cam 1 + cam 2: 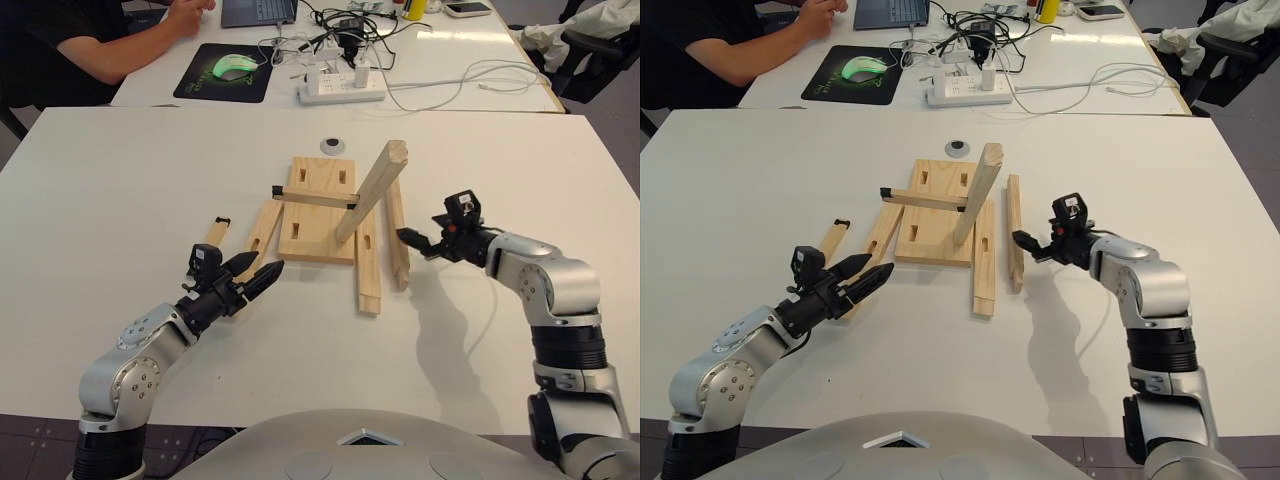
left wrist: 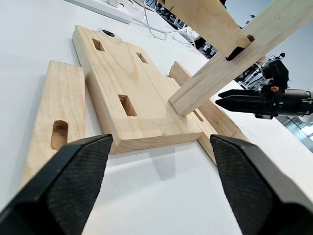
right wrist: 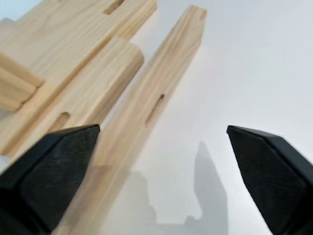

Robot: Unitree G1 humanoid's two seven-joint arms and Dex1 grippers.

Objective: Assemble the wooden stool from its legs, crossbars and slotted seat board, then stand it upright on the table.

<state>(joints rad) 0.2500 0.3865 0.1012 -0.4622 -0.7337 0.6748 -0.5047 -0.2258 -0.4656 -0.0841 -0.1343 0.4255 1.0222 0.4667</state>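
The slotted seat board point(image 1: 310, 222) lies flat at the table's middle. One leg point(image 1: 374, 186) stands tilted on it, with a thin crossbar point(image 1: 312, 199) sticking out to the left. Two more legs point(image 1: 368, 272) point(image 1: 397, 240) lie right of the board. Another leg point(image 1: 262, 230) and a short crossbar point(image 1: 217, 232) lie to its left. My left gripper point(image 1: 268, 264) hovers open just in front of the left leg point(image 2: 56, 117), pointing at the board point(image 2: 132, 93). My right gripper point(image 1: 418, 229) is open, close beside the rightmost leg point(image 3: 151, 107), holding nothing.
A small black round disc point(image 1: 335, 146) sits behind the board. A second table behind carries a power strip point(image 1: 340, 90), cables and a mouse pad point(image 1: 225, 72). Bare white tabletop point(image 1: 120, 200) spreads left, right and in front of the parts.
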